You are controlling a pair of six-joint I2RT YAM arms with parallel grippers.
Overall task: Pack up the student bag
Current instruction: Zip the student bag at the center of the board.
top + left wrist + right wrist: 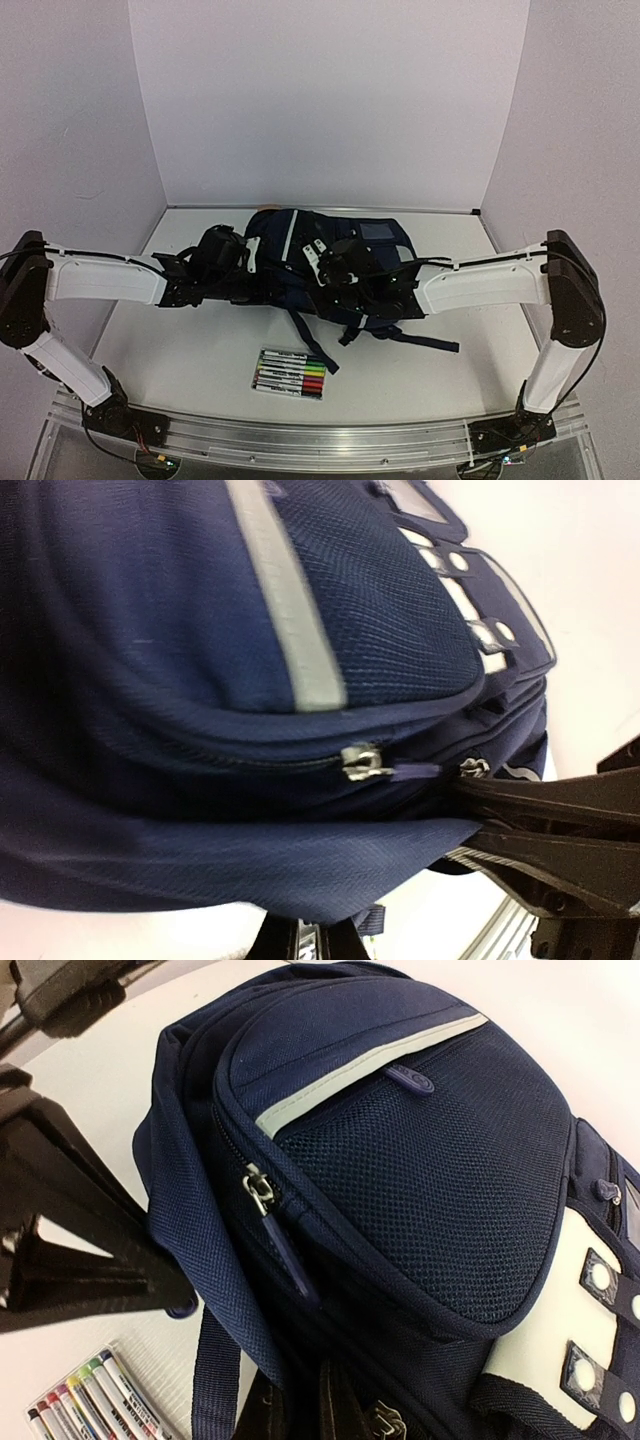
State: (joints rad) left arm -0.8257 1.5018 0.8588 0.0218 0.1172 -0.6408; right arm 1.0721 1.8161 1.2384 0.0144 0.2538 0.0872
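On the table | left gripper [312, 942], right gripper [300, 1415] both pinch the student bag [272, 240] | zip [362, 763] looks shut | next, I think: pull it open

Camera positions, as I see them remotely:
- Top external: fixed, above and behind the arms [100, 280], facing the table's [200, 350] far edge; distant, takes in the whole scene.
- Left wrist: very close, side-on to the student bag [200, 630] at zipper level.
- Right wrist: slightly farther, looking down on the bag's front pocket.
- Marker pack [95, 1400]: shared with the top view.
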